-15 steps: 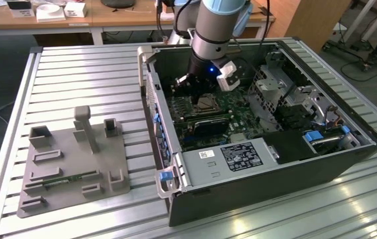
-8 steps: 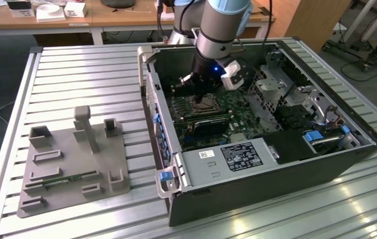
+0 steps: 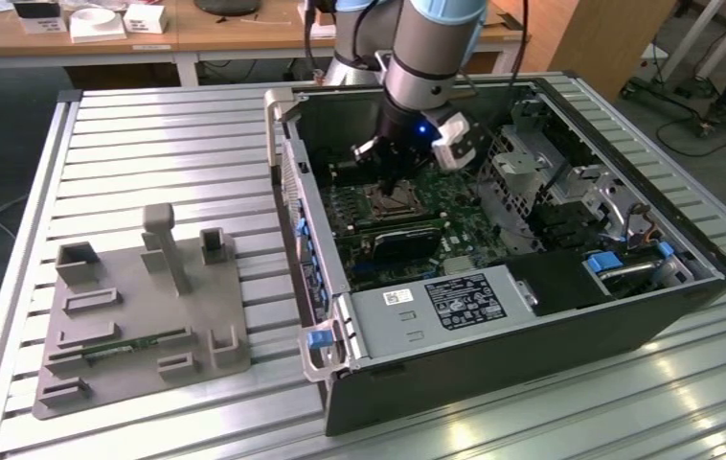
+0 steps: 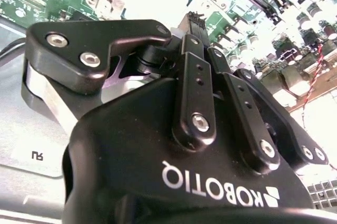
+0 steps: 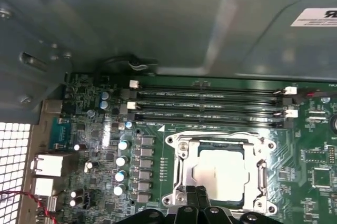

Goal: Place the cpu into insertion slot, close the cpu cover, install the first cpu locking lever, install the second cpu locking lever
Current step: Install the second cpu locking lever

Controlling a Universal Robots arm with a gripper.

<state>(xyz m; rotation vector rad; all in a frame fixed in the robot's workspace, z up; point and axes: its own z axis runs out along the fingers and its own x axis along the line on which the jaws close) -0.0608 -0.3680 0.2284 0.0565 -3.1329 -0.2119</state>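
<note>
I'm hovering the hand [image 3: 400, 182] low inside the open computer case [image 3: 504, 316], right over the insertion slot [image 5: 221, 174]. In the first wrist view the cpu [image 5: 220, 171] is already sitting in that slot, its pale metal top showing through the square cut-out of the cpu cover [image 5: 181, 156], which looks to be lying flat around it; I judge the chip seated and the cover down. The slot is lying directly beyond the fingertips [image 5: 196, 195], which are touching or almost touching the cover's near edge, between its two corners. A thin silvery lever seems to run along the side of the frame, but I can't say whether it is latched. The empty memory slots [image 5: 210, 105] are lying well beyond the slot, their long axes running parallel to the socket's far edge. In both wrist views the fingers are pressed together with no gap I can see, and I'm seeing nothing held between them.
</note>
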